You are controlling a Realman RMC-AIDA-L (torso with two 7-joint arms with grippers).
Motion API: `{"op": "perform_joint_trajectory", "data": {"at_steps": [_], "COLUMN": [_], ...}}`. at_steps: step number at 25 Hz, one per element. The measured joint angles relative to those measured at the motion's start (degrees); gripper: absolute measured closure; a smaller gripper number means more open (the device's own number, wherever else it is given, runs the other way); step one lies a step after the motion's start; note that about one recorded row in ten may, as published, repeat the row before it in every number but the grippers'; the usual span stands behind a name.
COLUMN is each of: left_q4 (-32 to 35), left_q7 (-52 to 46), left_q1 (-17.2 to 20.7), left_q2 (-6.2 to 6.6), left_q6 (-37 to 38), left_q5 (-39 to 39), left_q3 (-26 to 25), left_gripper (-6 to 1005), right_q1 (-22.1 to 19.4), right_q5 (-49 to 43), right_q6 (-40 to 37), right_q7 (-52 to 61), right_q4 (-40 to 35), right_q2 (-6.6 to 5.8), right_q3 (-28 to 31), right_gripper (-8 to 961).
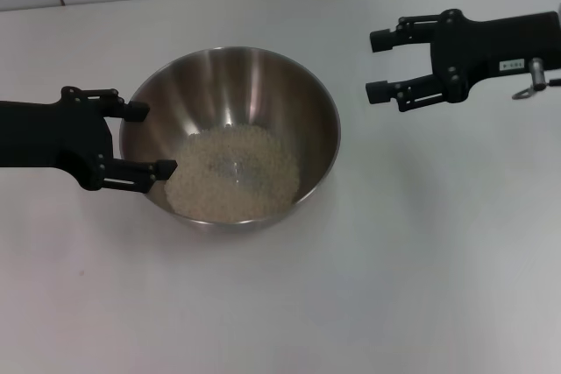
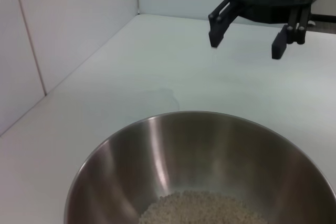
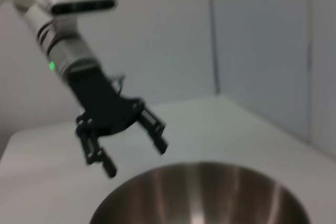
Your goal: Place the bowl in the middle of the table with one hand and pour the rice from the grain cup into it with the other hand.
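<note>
1. Plainly, the bowl (image 1: pixel 230 137) sits about mid-worktop (image 1: pixel 421 269), upright, so by my reading the placing half is done.

2. Rice (image 1: pixel 232 172) lies in a pale heap on the bowl's floor, leaning a little toward my left side; the pour looks finished too.

3. No grain cup shows in any view, so I cannot say where it stands or whether any rice is left in it.

4. My left pincer (image 1: pixel 151 139) is released, its jaws spread at the bowl's left rim. One finger reaches just over the rim; the other does too, its tip seeming to overlap the edge of the rice. I cannot tell from the head view whether either finger touches the steel. It grips nothing.

5. My right pincer (image 1: pixel 379 66) is also released and empty, jaws wide, hanging off to the right of the bowl and a bit behind it, apart from the rim. The left wrist view shows it above the bare worktop beyond the bowl (image 2: pixel 199 171), with nothing between its fingers (image 2: pixel 215 24).

6. What is left, as I judge it: only drawing both arms clear, the left one carefully so it does not nudge the bowl off centre or drag grains out. No rice shows on the worktop around the bowl.
</note>
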Motion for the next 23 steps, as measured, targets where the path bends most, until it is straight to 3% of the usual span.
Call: {"op": "perform_joint_trajectory", "data": {"at_steps": [4, 8, 23], "left_q4": [0.0, 0.0, 0.02], "left_q7": [0.0, -0.04, -0.14], "left_q1": [-0.07, -0.07, 0.09], "left_q2": [0.0, 0.0, 0.09], "left_q6": [0.03, 0.09, 0.2], "left_q5": [0.03, 0.05, 0.08], "left_q3": [0.06, 0.09, 0.09], "left_gripper": [137, 137, 137], "right_q1": [4.31, 5.44, 5.82], "right_q5": [-5.35, -5.9, -6.34], "right_q6": [0.05, 0.33, 0.35], "right_q7": [2.88, 3.24, 3.11], "right_q4": [1.04, 1.21, 1.0], "right_q2": [-0.08, 0.16, 0.61], "right_q3": [-0.48, -1.05, -1.52], "right_gripper": [146, 147, 149]}}
